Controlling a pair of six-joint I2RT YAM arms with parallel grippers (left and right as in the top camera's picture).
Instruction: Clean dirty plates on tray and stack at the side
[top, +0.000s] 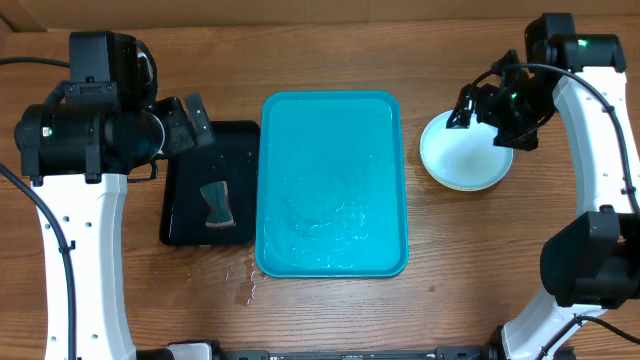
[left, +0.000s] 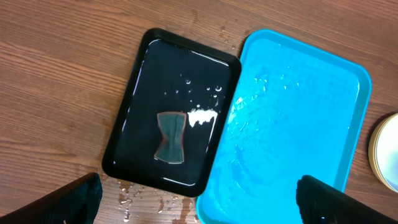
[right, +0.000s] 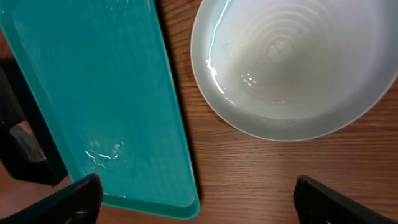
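Observation:
The turquoise tray (top: 333, 185) lies in the middle of the table, wet, with no plates on it. It also shows in the left wrist view (left: 298, 106) and the right wrist view (right: 93, 81). A pale light-blue plate (top: 462, 155) sits on the wood right of the tray, wet inside (right: 292, 62). A yellow-green edge of the plates shows in the left wrist view (left: 382, 152); I cannot tell how many are stacked. My right gripper (top: 480, 108) hovers over the plate's far edge, open and empty (right: 196, 202). My left gripper (top: 190, 118) is open and empty (left: 199, 205), high above the black tray.
A smaller black tray (top: 205, 150) with water in it lies left of the turquoise tray and holds a dark sponge (top: 216, 205), also seen in the left wrist view (left: 171, 137). Water drops lie on the wood (top: 245, 285) at the trays' near corners.

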